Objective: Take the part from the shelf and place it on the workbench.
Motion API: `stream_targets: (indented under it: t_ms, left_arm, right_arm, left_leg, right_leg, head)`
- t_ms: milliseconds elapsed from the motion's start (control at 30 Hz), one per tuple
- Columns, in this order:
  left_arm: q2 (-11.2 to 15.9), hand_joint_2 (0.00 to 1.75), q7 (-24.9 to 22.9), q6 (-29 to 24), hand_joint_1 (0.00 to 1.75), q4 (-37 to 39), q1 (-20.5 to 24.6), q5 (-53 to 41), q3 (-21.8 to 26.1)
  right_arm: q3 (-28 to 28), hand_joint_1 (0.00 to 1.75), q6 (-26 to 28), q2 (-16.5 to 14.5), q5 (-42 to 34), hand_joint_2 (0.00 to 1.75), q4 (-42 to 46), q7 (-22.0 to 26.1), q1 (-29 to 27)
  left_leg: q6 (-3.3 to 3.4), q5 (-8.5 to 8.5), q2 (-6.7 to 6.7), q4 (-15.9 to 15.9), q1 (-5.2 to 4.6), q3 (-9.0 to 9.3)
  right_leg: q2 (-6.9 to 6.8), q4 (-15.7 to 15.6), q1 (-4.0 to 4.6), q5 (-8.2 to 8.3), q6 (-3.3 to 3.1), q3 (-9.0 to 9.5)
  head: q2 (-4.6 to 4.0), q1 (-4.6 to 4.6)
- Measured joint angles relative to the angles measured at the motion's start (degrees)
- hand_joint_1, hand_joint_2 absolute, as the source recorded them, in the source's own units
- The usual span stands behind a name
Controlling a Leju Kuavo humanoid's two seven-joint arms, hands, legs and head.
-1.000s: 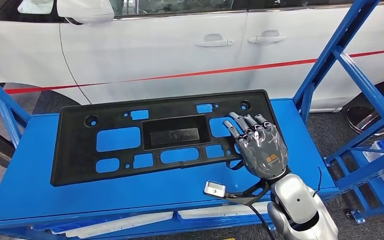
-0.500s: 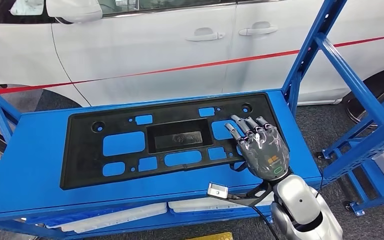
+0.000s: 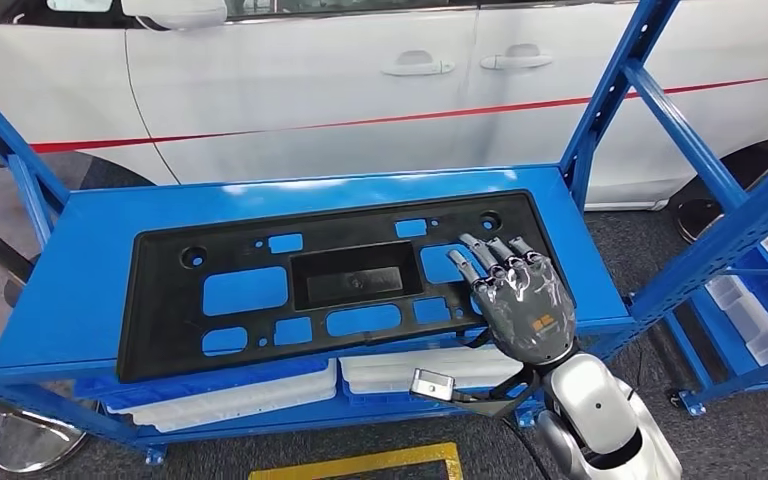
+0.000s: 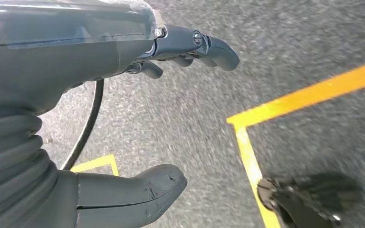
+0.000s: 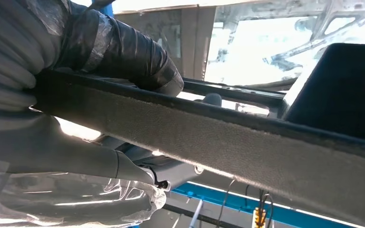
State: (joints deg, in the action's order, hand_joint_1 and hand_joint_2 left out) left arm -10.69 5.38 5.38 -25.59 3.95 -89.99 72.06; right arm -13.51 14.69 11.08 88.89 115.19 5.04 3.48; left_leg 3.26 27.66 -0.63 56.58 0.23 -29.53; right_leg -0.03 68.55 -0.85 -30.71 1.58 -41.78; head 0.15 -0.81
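The part [image 3: 325,280] is held up off the blue shelf [image 3: 90,290], in front of the white car [image 3: 360,90]. The right hand [image 3: 520,300] is grasping the part's right end. The left hand [image 4: 123,109] is hanging over the floor, fingers apart, holding nothing.

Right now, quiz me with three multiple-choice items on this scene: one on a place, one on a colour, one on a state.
1. Where does the right robot hand grip the black panel?
A. its left end
B. its right end
C. its far edge

2. What colour is the shelf under the panel?
A. blue
B. yellow
C. grey

3. What is the left robot hand doing?
A. holding the panel
C. pressing the shelf
B. hanging with nothing in it

Answers: 1 B, the fingers lie over the panel's right end in the head view. 2 A, blue shows through the panel's cut-outs. 3 B, the left wrist view shows it above the floor, fingers apart.
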Motion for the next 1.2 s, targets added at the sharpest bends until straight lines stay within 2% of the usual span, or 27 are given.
stream_targets:
  t_ms: [33,67,100,167,233,267,300,367,400,433,500,533,567,600,667,733,800,867,900,967,1000,1033,1067,1100,1133,1167,1200]
  left_arm:
    - [0.0,1.75,0.0,0.0,0.00,0.0,0.0,0.0,0.0]
    - [0.0,1.75,0.0,0.0,0.00,0.0,0.0,0.0,0.0]
    - [0.0,1.75,0.0,0.0,0.00,0.0,0.0,0.0,0.0]
    - [0.0,1.75,0.0,0.0,0.00,0.0,0.0,0.0,0.0]
    - [-0.1,1.75,0.0,0.0,0.00,0.0,0.0,0.0,0.0]
    - [-0.1,1.75,0.0,0.0,0.00,0.0,0.0,0.0,0.0]
    - [-0.2,1.75,0.0,0.0,0.00,0.0,0.0,0.0,0.0]
    - [-0.2,1.75,0.0,0.0,0.00,0.0,-0.1,0.0,0.0]
    - [-0.2,1.75,0.0,0.0,0.00,0.0,-0.1,0.0,0.1]
    - [-0.1,1.75,-0.1,0.0,0.00,0.0,-0.2,0.0,0.1]
    - [-0.2,1.75,-0.1,0.0,0.00,0.0,-0.2,0.0,0.1]
    - [-0.2,1.75,-0.1,0.0,0.00,0.0,-0.2,0.0,0.1]
    - [-0.2,1.75,-0.1,0.0,0.00,0.0,-0.2,0.0,0.1]
    - [-0.2,1.75,-0.1,0.0,0.00,0.0,-0.2,0.0,0.1]
    - [-0.1,1.75,-0.1,-0.1,0.00,0.0,-0.2,0.0,0.1]
    - [0.0,1.75,-0.1,-0.1,0.00,0.0,0.1,0.0,0.1]
    - [0.0,1.75,-0.1,-0.1,0.00,0.0,0.2,0.0,0.1]
    - [0.0,1.75,-0.1,-0.1,0.00,0.0,0.2,0.0,0.2]
    - [0.0,1.75,-0.1,-0.1,0.00,0.0,0.1,0.0,0.2]
    - [-0.1,1.75,-0.1,-0.1,0.00,0.0,0.2,0.0,0.2]
    - [0.0,1.75,-0.1,-0.1,0.00,0.0,0.2,0.0,0.2]
    - [0.0,1.75,-0.1,-0.1,0.00,0.0,0.2,0.0,0.2]
    - [0.0,1.75,-0.1,-0.1,0.00,0.0,0.2,0.0,0.2]
    - [0.0,1.75,-0.1,-0.1,0.00,0.0,0.2,0.0,0.2]
    - [0.0,1.75,-0.2,0.0,0.00,0.0,0.1,0.0,0.2]
    - [0.0,1.75,-0.2,0.0,0.00,0.0,0.2,0.0,0.2]
    - [-0.1,1.75,-0.2,0.1,0.00,0.0,0.2,0.0,0.2]
  right_arm:
    - [0.0,1.75,0.0,0.0,0.0,1.75,0.0,0.0,-0.1]
    - [0.0,1.75,0.0,0.0,0.0,1.75,0.0,0.0,-0.2]
    - [0.0,1.75,-0.1,0.0,0.0,1.75,0.0,0.0,-0.3]
    - [0.0,1.75,-0.1,0.0,0.0,1.75,0.0,-0.1,-0.4]
    - [0.0,1.75,-0.1,0.0,0.0,1.75,0.1,-0.1,-0.3]
    - [0.0,1.75,-0.1,0.0,0.0,1.75,0.2,-0.1,-0.3]
    - [0.0,1.75,-0.2,0.0,0.0,1.75,0.3,-0.1,-0.3]
    - [-0.1,1.75,-0.5,0.0,-0.1,1.75,0.3,0.0,-0.4]
    - [-0.1,1.75,-0.7,0.0,-0.1,1.75,0.3,0.0,-0.4]
    - [-0.2,1.75,-0.9,-0.1,-0.1,1.75,0.4,-0.1,-0.4]
    - [-0.4,1.75,-1.1,-0.2,-0.1,1.75,0.4,-0.1,-0.5]
    - [-0.5,1.75,-1.2,-0.2,-0.1,1.75,0.4,-0.1,-0.6]
    - [-0.7,1.75,-1.2,-0.2,-0.1,1.75,0.4,-0.1,-0.6]
    - [-0.9,1.75,-1.3,-0.2,0.0,1.75,0.4,-0.1,-0.6]
    - [-1.1,1.75,-1.6,-0.3,0.0,1.75,0.4,-0.1,-0.6]
    - [-1.2,1.75,-1.9,-0.5,0.0,1.75,0.5,-0.2,-0.6]
    - [-1.3,1.75,-2.0,-0.6,0.0,1.75,0.6,-0.3,-0.5]
    - [-1.3,1.75,-2.0,-0.6,0.0,1.75,0.6,-0.3,-0.5]
    - [-1.4,1.75,-2.0,-0.6,0.0,1.75,0.6,-0.3,-0.5]
    - [-1.4,1.75,-2.0,-0.6,0.0,1.75,0.6,-0.3,-0.5]
    - [-1.5,1.75,-2.0,-0.7,0.0,1.75,0.6,-0.3,-0.5]
    - [-1.5,1.75,-2.1,-0.7,0.0,1.75,0.6,-0.3,-0.5]
    - [-1.6,1.75,-2.1,-0.7,0.0,1.75,0.6,-0.3,-0.5]
    - [-1.6,1.75,-2.1,-0.7,0.0,1.75,0.6,-0.3,-0.5]
    - [-1.6,1.75,-2.1,-0.7,0.0,1.75,0.6,-0.3,-0.5]
    - [-1.6,1.75,-2.1,-0.7,0.0,1.75,0.6,-0.4,-0.5]
    - [-1.6,1.75,-2.1,-0.7,0.0,1.75,0.6,-0.4,-0.5]
  left_leg:
    - [-0.02,-0.68,-0.04,0.1,-0.04,-0.94]
    - [-0.08,-1.36,-0.05,0.2,-0.07,-1.90]
    - [-0.20,-1.98,-0.06,0.4,-0.08,-2.93]
    - [-0.50,-3.03,-0.03,1.0,-0.08,-4.72]
    - [-0.98,-3.85,0.05,1.6,-0.22,-5.91]
    - [-1.29,-4.27,0.08,1.7,-0.25,-6.21]
    - [-1.66,-4.74,0.09,1.7,-0.25,-6.41]
    - [-2.43,-5.18,0.17,1.7,-0.20,-6.74]
    - [-2.75,-4.09,0.25,2.5,-0.15,-7.24]
    - [-3.03,-1.97,0.33,4.3,-0.10,-7.99]
    - [-3.46,3.93,0.40,11.0,0.19,-9.93]
    - [-3.67,5.72,0.40,14.5,0.29,-10.53]
    - [-3.85,6.17,0.39,17.0,0.38,-10.54]
    - [-3.97,5.27,0.39,17.6,0.44,-9.69]
    - [-3.95,2.38,0.40,13.1,0.51,-5.00]
    - [-3.52,2.60,0.46,5.0,0.34,0.95]
    - [-2.80,3.83,0.57,1.0,0.04,3.19]
    - [-1.83,2.91,0.50,0.7,0.06,2.46]
    - [-1.25,2.19,0.35,0.6,0.13,1.90]
    - [-0.38,0.62,0.00,0.5,0.27,0.28]
    - [-0.15,-0.13,-0.04,0.5,0.23,-0.66]
    - [-0.10,-0.91,-0.08,0.6,0.18,-1.63]
    - [-0.14,-1.68,-0.10,0.7,0.11,-2.65]
    - [-0.23,-2.41,-0.09,0.8,0.07,-3.70]
    - [-0.36,-3.07,-0.09,1.0,0.04,-4.75]
    - [-0.52,-3.68,-0.07,1.3,0.03,-5.67]
    - [-0.73,-4.18,-0.02,1.6,-0.05,-6.42]
  right_leg:
    - [-0.01,3.4,-0.07,-1.70,0.21,-0.45]
    - [-0.01,5.6,-0.09,-1.96,0.35,-0.27]
    - [-0.02,6.1,-0.09,-1.03,0.40,0.79]
    - [0.00,1.2,-0.04,1.57,0.12,5.92]
    - [-0.01,-7.0,0.28,1.22,-0.50,11.95]
    - [-0.03,-9.7,0.48,0.57,-0.83,13.66]
    - [-0.05,-11.0,0.70,0.19,-1.15,14.18]
    - [-0.24,-11.4,0.60,1.15,-1.96,13.52]
    - [-0.38,-11.6,0.45,1.86,-2.47,13.00]
    - [-0.53,-11.8,0.26,2.63,-2.87,12.33]
    - [-0.65,-11.7,0.21,4.06,-3.32,10.52]
    - [-0.67,-11.6,0.24,4.74,-3.30,9.49]
    - [-0.68,-11.4,0.26,5.42,-3.22,8.43]
    - [-0.70,-11.1,0.24,6.05,-3.08,7.36]
    - [-0.72,-10.4,0.16,7.16,-2.67,5.36]
    - [-0.74,-9.6,0.23,8.07,-2.04,3.99]
    - [-0.83,-9.4,0.24,9.03,-1.31,3.57]
    - [-0.78,-9.5,0.09,9.55,-0.56,3.33]
    - [-0.66,-8.8,0.03,8.43,-0.28,2.89]
    - [-0.40,-4.2,-0.12,2.99,0.13,1.32]
    - [-0.36,-0.7,-0.14,-0.08,0.29,0.48]
    - [-0.34,2.9,-0.18,-2.06,0.45,-0.05]
    - [-0.34,5.5,-0.21,-2.56,0.55,-0.03]
    - [-0.33,6.5,-0.23,-1.70,0.56,0.80]
    - [-0.32,5.5,-0.24,-0.08,0.45,2.64]
    - [-0.30,2.5,-0.20,1.26,0.21,5.58]
    - [-0.28,-1.8,-0.03,1.49,-0.13,9.11]
  head:
    - [0.00,0.00]
    - [0.00,0.01]
    - [0.00,0.01]
    - [0.00,0.01]
    - [0.00,0.03]
    - [0.00,0.03]
    - [0.00,0.03]
    - [0.00,0.02]
    - [0.00,0.02]
    - [0.00,0.03]
    - [0.00,0.03]
    - [0.00,0.03]
    - [0.00,0.03]
    - [0.00,0.03]
    - [0.00,0.03]
    - [0.00,0.03]
    - [0.00,0.03]
    - [0.00,0.02]
    - [0.00,0.01]
    - [0.00,0.01]
    - [0.00,0.01]
    - [0.00,0.01]
    - [0.00,0.01]
    - [0.00,0.01]
    - [0.00,0.01]
    - [0.00,0.01]
    - [0.00,0.01]
